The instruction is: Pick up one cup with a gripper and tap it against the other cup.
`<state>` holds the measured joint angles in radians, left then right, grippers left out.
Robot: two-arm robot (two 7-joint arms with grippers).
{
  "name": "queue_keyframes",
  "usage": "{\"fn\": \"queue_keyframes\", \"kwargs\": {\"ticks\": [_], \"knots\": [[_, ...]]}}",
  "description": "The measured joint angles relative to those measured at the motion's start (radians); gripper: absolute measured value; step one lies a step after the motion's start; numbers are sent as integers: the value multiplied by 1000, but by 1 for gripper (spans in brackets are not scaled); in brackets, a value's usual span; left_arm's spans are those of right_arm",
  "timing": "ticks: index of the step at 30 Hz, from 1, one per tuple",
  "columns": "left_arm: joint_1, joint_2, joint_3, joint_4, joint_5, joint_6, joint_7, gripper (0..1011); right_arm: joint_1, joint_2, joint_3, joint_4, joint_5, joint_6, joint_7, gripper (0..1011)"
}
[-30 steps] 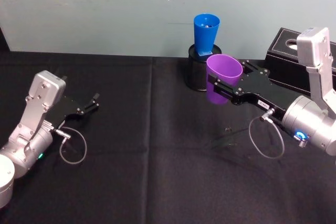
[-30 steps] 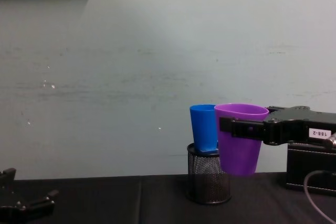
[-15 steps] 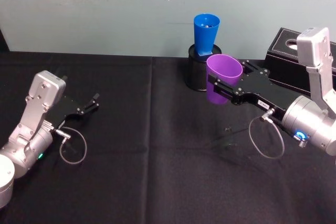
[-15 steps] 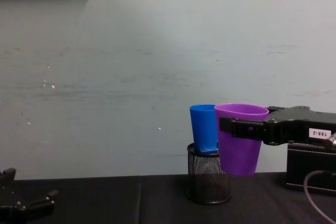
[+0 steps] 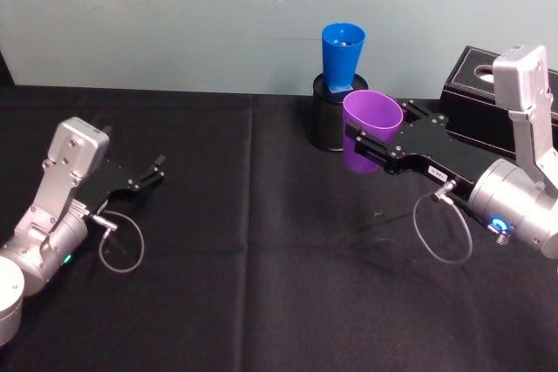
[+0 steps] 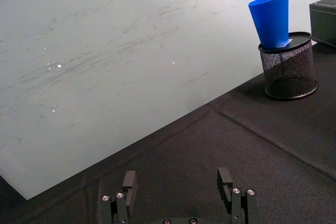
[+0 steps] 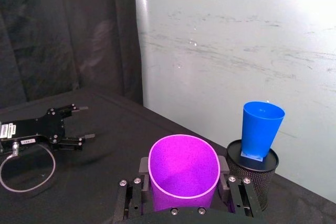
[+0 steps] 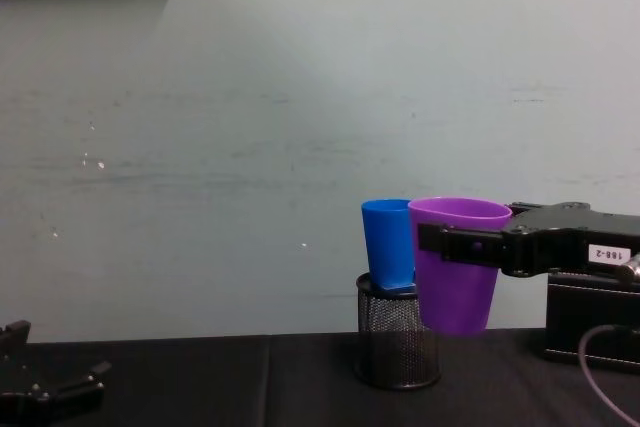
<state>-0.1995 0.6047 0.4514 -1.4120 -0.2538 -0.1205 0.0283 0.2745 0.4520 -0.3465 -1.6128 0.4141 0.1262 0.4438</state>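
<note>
My right gripper [image 5: 373, 138] is shut on the purple cup [image 5: 370, 131], holding it upright in the air above the black table. In the chest view the purple cup [image 8: 457, 267] hangs just right of the blue cup [image 8: 390, 246], their sides very close; whether they touch I cannot tell. The blue cup [image 5: 342, 57] stands tilted on top of an upturned black mesh pen holder [image 5: 328, 121] at the back. The right wrist view shows the purple cup [image 7: 183, 170] between the fingers and the blue cup [image 7: 260, 128] beyond. My left gripper [image 5: 150, 172] rests open at the left, parked.
A black box [image 5: 485, 98] sits at the back right, behind my right arm. Cable loops hang off both wrists [image 5: 440, 233]. The pale wall [image 5: 174, 15] closes off the table's far edge.
</note>
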Motion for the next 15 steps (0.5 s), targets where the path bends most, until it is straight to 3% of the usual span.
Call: {"fn": "queue_keyframes", "kwargs": {"ticks": [15], "knots": [[0,0,0,0,0,0,0,1004,0,0,0,0,0,0,0,733]]}}
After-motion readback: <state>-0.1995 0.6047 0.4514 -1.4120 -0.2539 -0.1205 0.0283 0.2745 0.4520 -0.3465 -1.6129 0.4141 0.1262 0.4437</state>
